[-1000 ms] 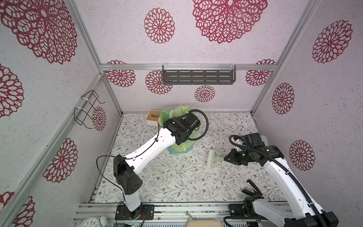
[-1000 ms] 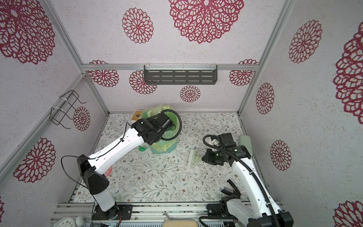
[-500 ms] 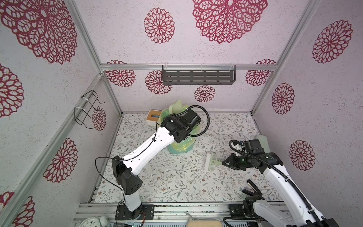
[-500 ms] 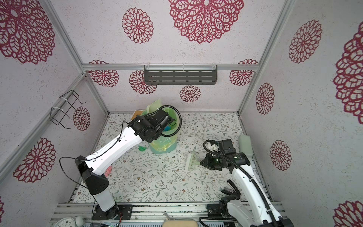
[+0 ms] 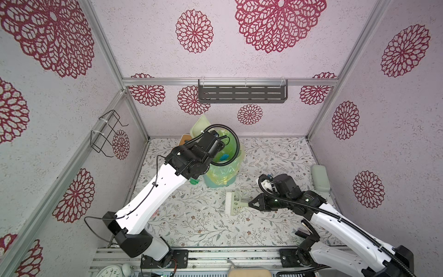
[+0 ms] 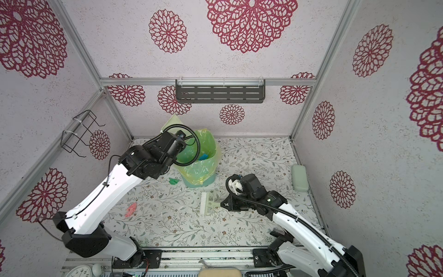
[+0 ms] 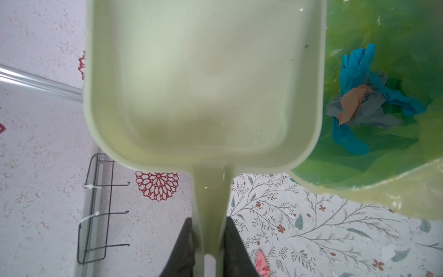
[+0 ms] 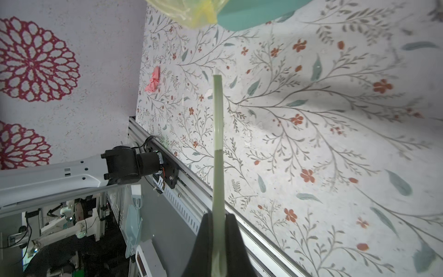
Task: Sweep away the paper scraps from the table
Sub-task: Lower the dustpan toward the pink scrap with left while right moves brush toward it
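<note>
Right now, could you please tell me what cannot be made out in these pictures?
Paper scraps in the bin: left wrist view, dustpan covers part; uncountable.
Table beneath the left arm: hidden in both top views.
Left gripper: cut off by the left wrist view's edge.
Brush bristles: right wrist view shows it edge-on.

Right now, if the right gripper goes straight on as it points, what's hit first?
Likely bare table just past the brush the right gripper holds, between pink scrap and bin base; depth unclear.
</note>
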